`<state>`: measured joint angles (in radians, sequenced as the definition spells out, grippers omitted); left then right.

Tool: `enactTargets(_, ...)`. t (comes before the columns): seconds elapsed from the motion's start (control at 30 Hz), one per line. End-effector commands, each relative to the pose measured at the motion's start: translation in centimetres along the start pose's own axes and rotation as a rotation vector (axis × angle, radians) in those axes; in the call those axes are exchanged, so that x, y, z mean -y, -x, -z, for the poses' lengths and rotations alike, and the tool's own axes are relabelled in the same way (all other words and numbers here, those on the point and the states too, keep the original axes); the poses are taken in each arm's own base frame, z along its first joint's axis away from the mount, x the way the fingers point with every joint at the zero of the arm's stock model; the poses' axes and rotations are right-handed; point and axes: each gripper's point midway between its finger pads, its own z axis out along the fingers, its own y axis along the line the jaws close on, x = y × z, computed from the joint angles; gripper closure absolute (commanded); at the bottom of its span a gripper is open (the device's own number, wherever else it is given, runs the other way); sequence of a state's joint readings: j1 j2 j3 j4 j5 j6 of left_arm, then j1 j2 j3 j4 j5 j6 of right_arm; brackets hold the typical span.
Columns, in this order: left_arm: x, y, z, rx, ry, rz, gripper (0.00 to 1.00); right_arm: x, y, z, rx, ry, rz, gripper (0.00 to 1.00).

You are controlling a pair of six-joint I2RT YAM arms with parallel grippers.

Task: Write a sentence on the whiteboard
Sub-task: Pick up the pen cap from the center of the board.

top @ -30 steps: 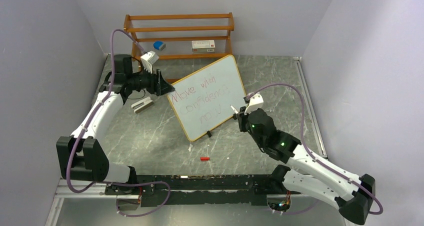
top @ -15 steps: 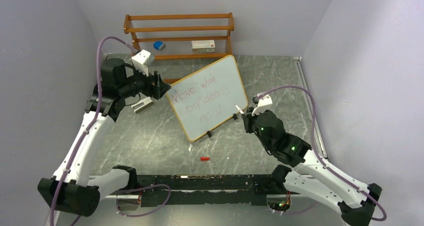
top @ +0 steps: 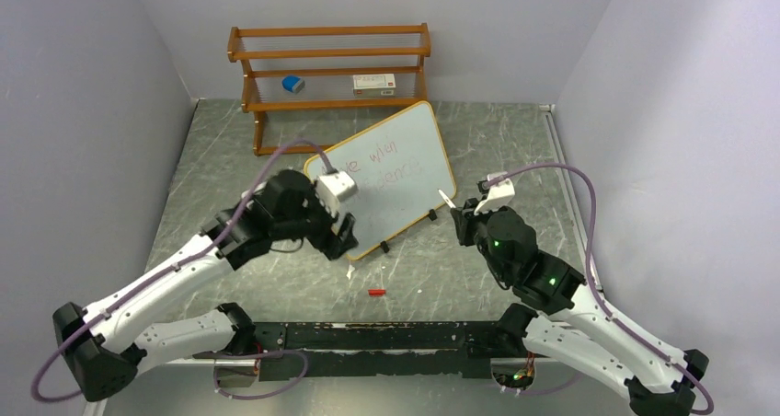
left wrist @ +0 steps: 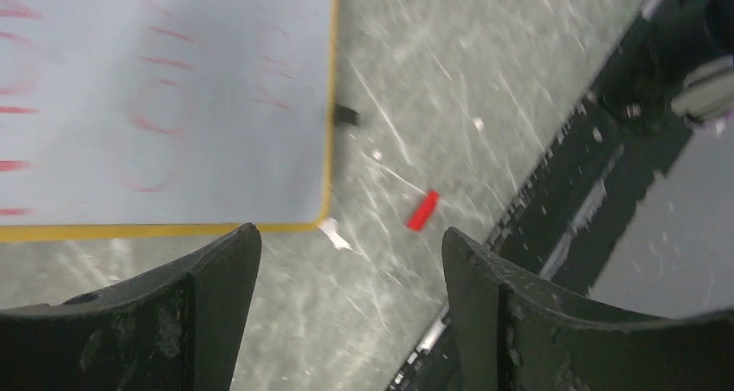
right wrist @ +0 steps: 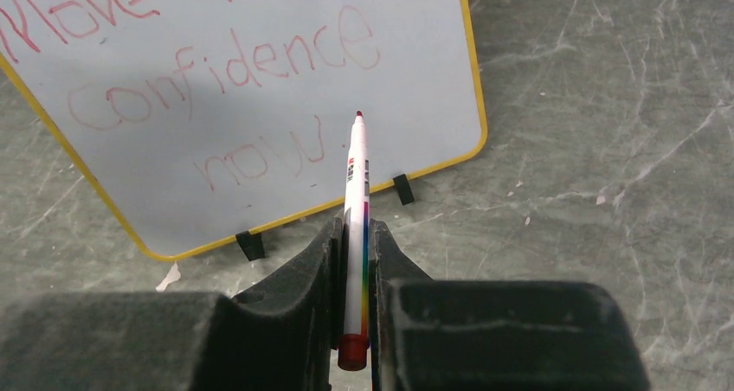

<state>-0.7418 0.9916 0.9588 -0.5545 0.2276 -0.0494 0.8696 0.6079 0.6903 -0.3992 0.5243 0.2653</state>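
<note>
On veined grey stone, rounded yellow-framed whiteboard; left claw agape, right claw tight around marker.

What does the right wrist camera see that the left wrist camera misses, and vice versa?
Only the right wrist: the right gripper shut on a marker, and the readable words "confidence" and "now". Only the left wrist: the left gripper, open, and a small red piece on the table. Both: the whiteboard, yellow-framed, with red writing, a black foot and a white scrap by its corner.
</note>
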Motion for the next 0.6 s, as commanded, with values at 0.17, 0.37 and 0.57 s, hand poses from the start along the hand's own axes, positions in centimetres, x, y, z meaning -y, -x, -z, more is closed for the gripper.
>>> enactTargets(0.17,7.2,-6.4,-3.9,-0.174,-0.066,-0.136,0.26,0.3,0.7,0.4,0.031,-0.006,-0.03,1.0)
enactTargets(0.37,8.3,-8.0,-6.5,-0.269,-0.122,-0.182,0.39,0.4,1.0,0.7,0.05,0.001,-0.041,1.0)
enactTargets(0.57,7.9,-10.1,-8.4,-0.43,-0.133,-0.276,0.44,0.5,1.0,0.9,0.043,-0.002,-0.042,1.0)
